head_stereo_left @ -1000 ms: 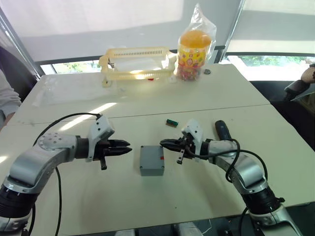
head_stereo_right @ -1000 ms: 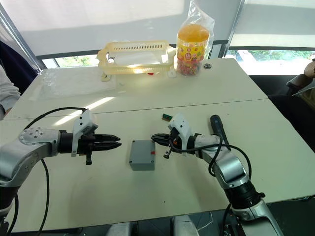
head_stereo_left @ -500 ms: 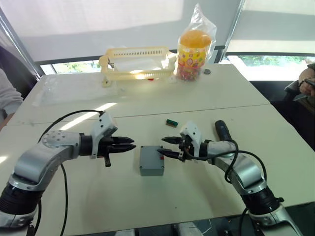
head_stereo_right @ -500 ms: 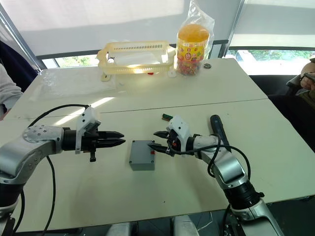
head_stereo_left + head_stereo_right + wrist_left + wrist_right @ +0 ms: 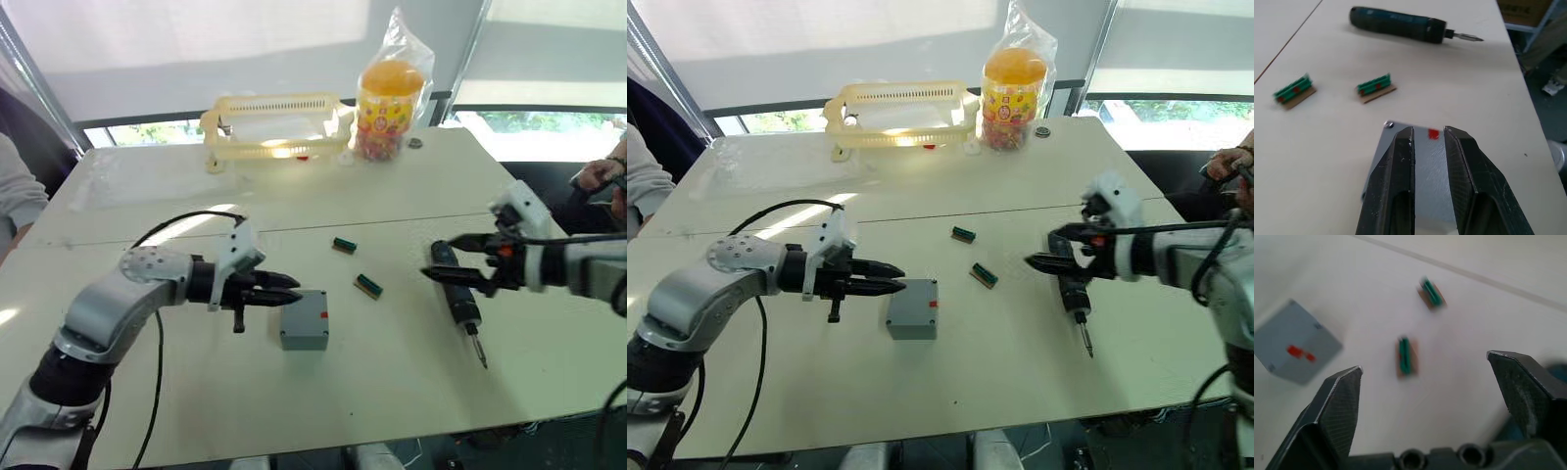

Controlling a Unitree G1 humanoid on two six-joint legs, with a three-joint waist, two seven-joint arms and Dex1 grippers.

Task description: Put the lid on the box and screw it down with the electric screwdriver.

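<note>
The grey box (image 5: pixel 304 320) stands mid-table with the flat grey lid (image 5: pixel 1425 161) lying flush on top; a red mark shows on that top face. My left gripper (image 5: pixel 290 288) reaches the box's left upper edge, its fingers (image 5: pixel 1400 147) a narrow gap apart over the lid with nothing between them. The black electric screwdriver (image 5: pixel 454 290) lies on the table to the right, its bit toward the front edge. Just above the screwdriver's handle my right gripper (image 5: pixel 445 258) hangs wide open and empty.
Two small green parts (image 5: pixel 342 245) (image 5: pixel 367 285) lie between the box and the screwdriver. A yellow basket (image 5: pixel 274 122) and a bagged candy jar (image 5: pixel 390 98) stand at the back. A person's hand (image 5: pixel 598 174) is at the right edge, a sleeve (image 5: pixel 15 191) at the left.
My right gripper opened and swung right, from the box to above the screwdriver. A second green part now lies near the box. My left gripper moved right up to the box.
</note>
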